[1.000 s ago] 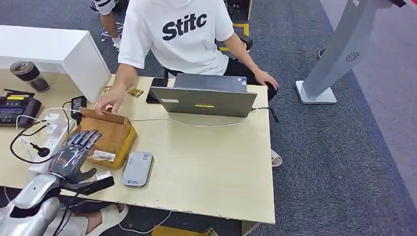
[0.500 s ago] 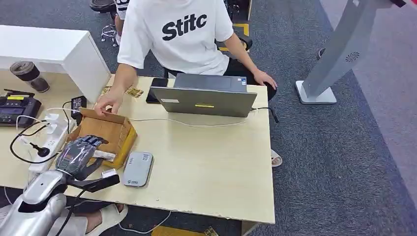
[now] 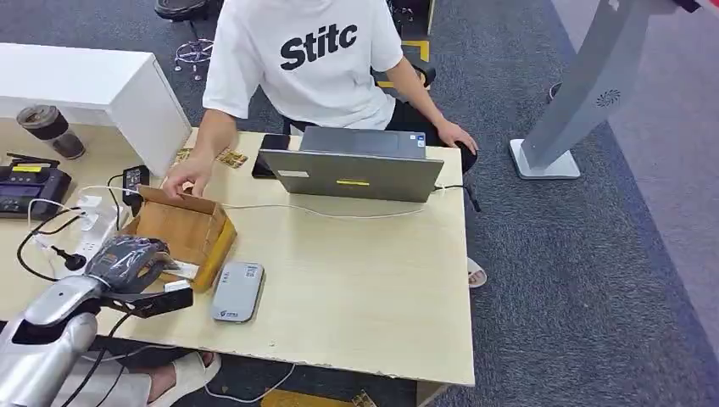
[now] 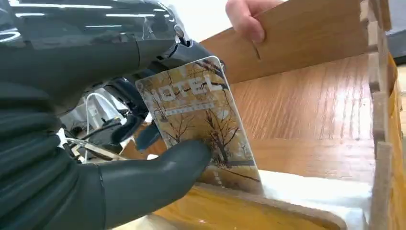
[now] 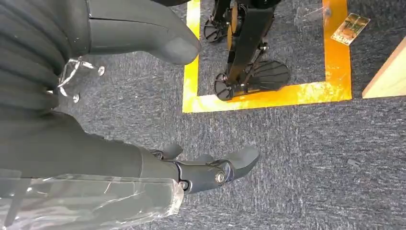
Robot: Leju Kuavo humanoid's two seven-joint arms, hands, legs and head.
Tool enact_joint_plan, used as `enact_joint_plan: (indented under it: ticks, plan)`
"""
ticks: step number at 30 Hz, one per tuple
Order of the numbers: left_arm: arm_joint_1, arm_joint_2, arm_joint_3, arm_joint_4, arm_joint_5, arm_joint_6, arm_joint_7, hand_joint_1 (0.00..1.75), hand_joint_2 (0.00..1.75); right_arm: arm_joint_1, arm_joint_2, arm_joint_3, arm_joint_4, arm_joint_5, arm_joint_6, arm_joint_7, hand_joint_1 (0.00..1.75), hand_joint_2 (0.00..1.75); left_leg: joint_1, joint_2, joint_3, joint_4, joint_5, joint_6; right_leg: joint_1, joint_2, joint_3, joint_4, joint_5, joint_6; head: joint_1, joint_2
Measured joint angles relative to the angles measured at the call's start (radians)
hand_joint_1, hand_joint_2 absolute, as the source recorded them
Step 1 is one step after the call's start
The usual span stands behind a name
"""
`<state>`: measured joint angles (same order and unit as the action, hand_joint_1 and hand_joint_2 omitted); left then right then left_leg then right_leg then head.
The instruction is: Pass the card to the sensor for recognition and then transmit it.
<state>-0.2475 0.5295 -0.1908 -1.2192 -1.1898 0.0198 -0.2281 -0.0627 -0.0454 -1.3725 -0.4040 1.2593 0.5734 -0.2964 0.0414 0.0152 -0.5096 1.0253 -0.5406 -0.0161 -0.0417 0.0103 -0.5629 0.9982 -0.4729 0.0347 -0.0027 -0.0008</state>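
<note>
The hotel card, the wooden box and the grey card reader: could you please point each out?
hotel card (image 4: 201,120), left wrist view, printed face.
wooden box (image 3: 188,227), head view, inner floor.
grey card reader (image 3: 238,291), head view, top face.

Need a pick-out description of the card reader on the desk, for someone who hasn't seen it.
On the light wooden table, find the open wooden box by the left hand. The card reader lies just right of it: flat, grey, rounded, the only such slab there.

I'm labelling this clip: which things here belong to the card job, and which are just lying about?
Job:
card, pinched by the left hand
wooden box it comes from
grey sensor beside the box

Lying about:
laptop
phone
power strip
cup
</note>
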Motion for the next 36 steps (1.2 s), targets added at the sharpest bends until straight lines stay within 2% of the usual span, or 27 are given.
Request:
enact_joint_plan:
  ticks: [3,8,10,13,14,15,16,18,19,20,21,22,23,25,26,29,32,36]
  plan:
    - [-0.019,0.006,-0.016,0.009,0.01,-0.021,-0.005,1.66,1.75,0.001,0.0,0.0,0.004,0.001,0.0,0.003,0.0,1.75,0.0,0.0,0.0,0.0,0.0,0.0,0.0,0.0,0.0,0.0,0.0,0.0,0.0,0.0]
    - [-0.059,0.008,-0.06,0.04,-0.002,-0.023,0.008,1.75,1.75,0.002,-0.003,0.002,0.012,0.003,0.0,0.021,0.0,1.75,0.0,0.0,0.0,0.0,0.0,0.0,0.0,0.0,0.0,0.0,0.0,0.0,0.0,0.0]
    - [-0.073,0.007,-0.073,0.047,-0.009,-0.002,0.026,1.75,1.75,0.003,-0.003,0.002,0.012,0.003,0.0,0.021,0.0,1.75,0.0,0.0,0.0,0.0,0.0,0.0,0.0,0.0,0.0,0.0,0.001,0.0,0.0,0.0]
    - [-0.092,-0.011,-0.079,0.052,-0.038,0.078,0.071,1.75,1.75,0.003,-0.003,0.002,0.012,0.0,0.0,0.019,0.0,1.75,0.0,0.0,0.0,0.0,0.0,0.0,0.0,0.0,0.0,0.0,0.001,0.001,0.0,0.0]
    - [-0.094,-0.017,-0.08,0.052,-0.05,0.102,0.086,1.75,1.75,-0.001,-0.001,0.002,0.012,-0.013,0.0,-0.002,0.0,1.75,0.0,0.0,-0.001,0.0,0.0,0.0,0.0,0.0,0.0,0.0,0.001,0.001,0.0,0.0]
    - [-0.099,-0.034,-0.08,0.053,-0.063,0.128,0.09,1.75,1.75,-0.022,0.015,0.002,0.01,-0.025,0.0,-0.006,0.0,1.75,0.0,0.001,-0.001,0.0,0.0,0.0,0.0,0.001,0.0,0.0,0.001,0.0,0.0,0.0]
    - [-0.119,-0.062,-0.089,0.06,-0.072,0.145,0.084,1.75,1.75,-0.06,0.037,0.007,0.002,-0.027,-0.005,0.051,0.0,1.75,0.0,0.003,-0.003,0.0,0.002,0.001,0.0,0.003,-0.002,0.0,0.005,0.001,0.0,0.0]
    - [-0.184,-0.124,-0.114,0.095,-0.078,0.18,0.097,1.75,1.75,-0.151,0.07,0.052,-0.041,-0.072,-0.034,0.261,0.0,1.75,0.0,0.002,-0.01,0.003,0.01,0.003,0.0,0.002,-0.009,-0.001,0.011,0.002,0.0,0.0]
    - [-0.221,-0.166,-0.142,0.11,-0.076,0.203,0.115,1.75,1.75,-0.204,0.093,0.105,-0.068,-0.129,-0.063,0.37,0.0,1.75,-0.001,0.003,-0.011,0.004,0.011,0.002,0.0,0.003,-0.01,-0.002,0.014,0.003,0.002,0.0]
    - [-0.237,-0.182,-0.154,0.115,-0.067,0.218,0.127,1.75,1.75,-0.23,0.105,0.165,-0.096,-0.181,-0.078,0.428,0.0,1.75,-0.001,0.003,-0.008,0.004,0.011,0.002,-0.001,0.003,-0.009,-0.002,0.014,0.003,0.006,0.0]
    - [-0.249,-0.205,-0.163,0.116,-0.055,0.23,0.142,1.75,1.75,-0.235,0.12,0.236,-0.133,-0.292,-0.075,0.481,0.0,1.75,-0.001,0.003,-0.008,0.004,0.011,0.002,-0.001,0.004,-0.007,-0.003,0.014,0.004,0.002,0.0]
    - [-0.259,-0.219,-0.169,0.114,-0.047,0.242,0.153,1.75,1.75,-0.225,0.124,0.314,-0.17,-0.399,-0.049,0.523,0.0,1.75,-0.001,0.001,-0.008,0.004,0.012,0.004,-0.001,0.002,-0.007,-0.003,0.014,0.004,0.002,0.0]
    - [-0.264,-0.23,-0.173,0.102,-0.041,0.25,0.169,1.75,1.75,-0.201,0.123,0.43,-0.216,-0.536,-0.006,0.565,0.0,1.75,-0.001,-0.003,-0.01,0.004,0.013,0.004,-0.001,-0.002,-0.006,-0.003,0.014,0.004,0.002,0.0]
    - [-0.266,-0.236,-0.173,0.084,-0.039,0.254,0.179,1.75,1.75,-0.167,0.116,0.573,-0.259,-0.664,0.029,0.583,0.0,1.75,-0.001,0.0,-0.011,0.004,0.013,0.004,-0.001,0.0,-0.008,-0.003,0.014,0.004,0.004,0.0]
    - [-0.266,-0.238,-0.173,0.077,-0.039,0.26,0.186,1.75,1.75,-0.16,0.111,0.645,-0.279,-0.705,0.024,0.591,0.0,1.75,-0.001,0.003,-0.012,0.004,0.013,0.004,-0.001,0.004,-0.009,-0.002,0.015,0.003,0.003,0.0]
    - [-0.263,-0.252,-0.173,0.051,-0.073,0.31,0.202,1.75,1.75,-0.139,0.096,0.766,-0.326,-0.76,0.014,0.6,0.0,1.75,-0.001,0.005,-0.013,0.004,0.013,0.004,-0.001,0.006,-0.011,-0.003,0.016,0.002,0.003,0.0]
    - [-0.257,-0.27,-0.173,0.01,-0.117,0.364,0.223,1.75,1.75,-0.111,0.076,0.928,-0.37,-0.805,-0.005,0.623,0.0,1.75,-0.001,0.003,-0.014,0.004,0.013,0.004,-0.001,0.003,-0.011,-0.003,0.016,0.003,0.003,0.0]
    - [-0.254,-0.283,-0.173,-0.021,-0.125,0.369,0.227,1.75,1.75,-0.098,0.063,1.028,-0.401,-0.81,-0.004,0.628,0.0,1.75,-0.001,0.003,-0.014,0.004,0.013,0.004,-0.001,0.003,-0.011,-0.003,0.016,0.003,0.003,0.0]
